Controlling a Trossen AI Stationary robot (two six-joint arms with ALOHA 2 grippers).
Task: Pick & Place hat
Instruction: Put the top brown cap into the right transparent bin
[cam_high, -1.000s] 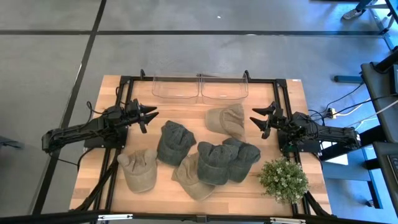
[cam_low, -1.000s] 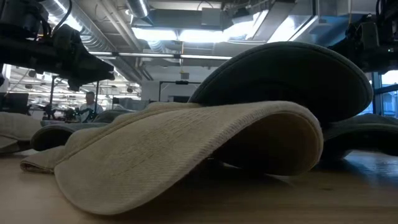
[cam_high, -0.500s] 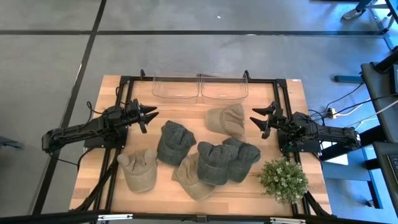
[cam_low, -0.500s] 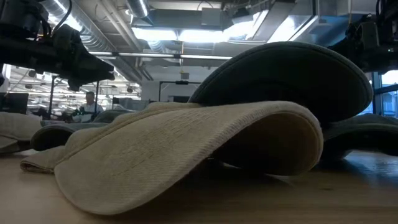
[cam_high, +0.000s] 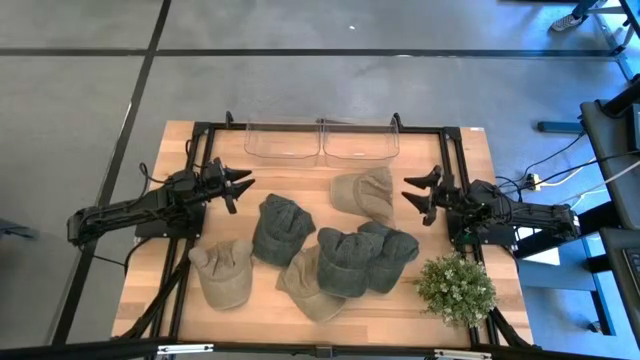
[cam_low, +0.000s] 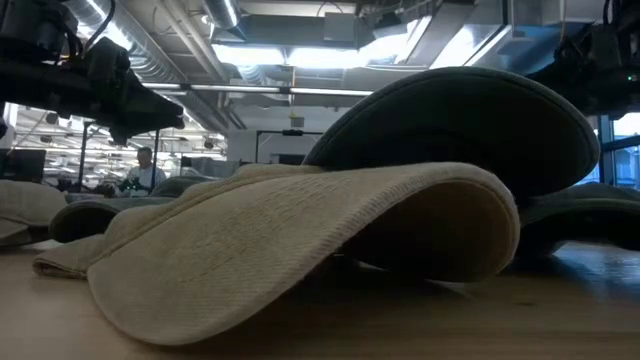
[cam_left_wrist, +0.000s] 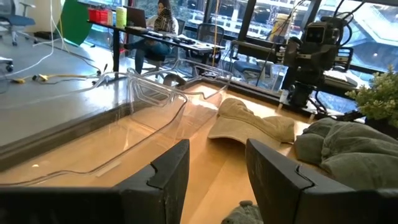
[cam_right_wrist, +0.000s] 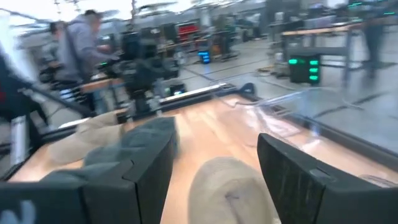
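Observation:
Several hats lie flat on the wooden table: a tan hat (cam_high: 365, 193) at the far middle, a dark green hat (cam_high: 280, 228), a tan hat (cam_high: 225, 272) near left, and a pile of a tan hat (cam_high: 310, 285) and two dark green hats (cam_high: 350, 262) (cam_high: 392, 255). My left gripper (cam_high: 238, 185) (cam_left_wrist: 217, 155) hovers open, left of the dark green hat. My right gripper (cam_high: 415, 192) (cam_right_wrist: 214, 149) hovers open just right of the far tan hat (cam_right_wrist: 230, 183), pointing at it.
Two clear bins (cam_high: 283, 140) (cam_high: 360, 140) stand side by side at the far edge. A potted plant (cam_high: 456, 288) sits at the near right corner. A black frame (cam_high: 200, 135) rims the table. In the low view a tan brim (cam_low: 300, 250) fills the foreground.
My right gripper has edged slightly toward the far tan hat; the hats lie as before.

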